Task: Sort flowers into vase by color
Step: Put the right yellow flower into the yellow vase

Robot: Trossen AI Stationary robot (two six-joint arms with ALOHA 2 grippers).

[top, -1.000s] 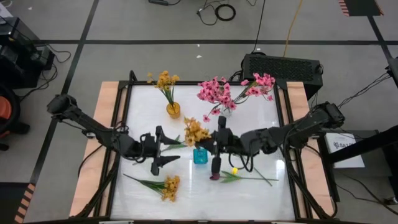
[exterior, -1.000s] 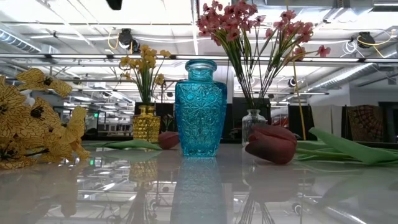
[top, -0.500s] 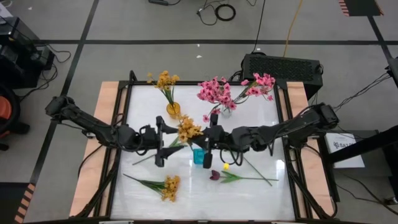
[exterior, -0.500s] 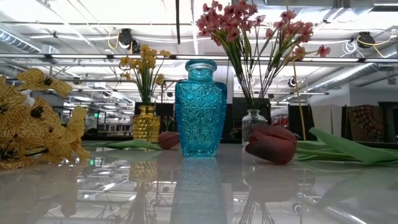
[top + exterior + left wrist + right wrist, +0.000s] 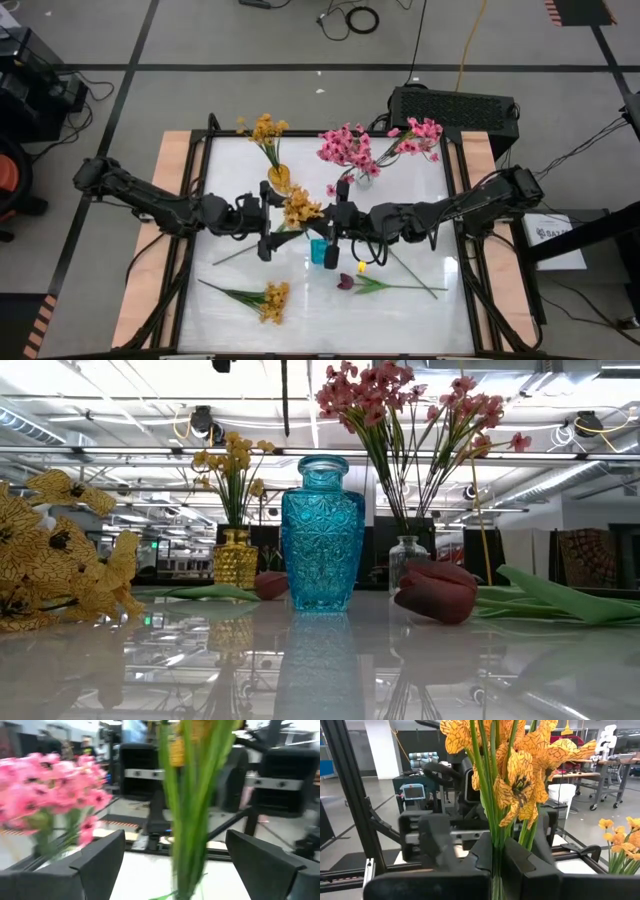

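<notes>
The left hand (image 5: 268, 222) has not taken hold yet. Its fingers (image 5: 95, 862) now stand wide open on each side of the green stems (image 5: 187, 820), not touching them, and it has moved in toward the middle of the bench (image 5: 420, 305). So the yellow flower (image 5: 298, 208) still belongs to the right hand (image 5: 334, 222). That hand is shut tight on the stems, and the flower sticks up between the two hands. It sits near the yellow vase (image 5: 279, 177), which already has yellow flowers. I think the flower goes in there next.
</notes>
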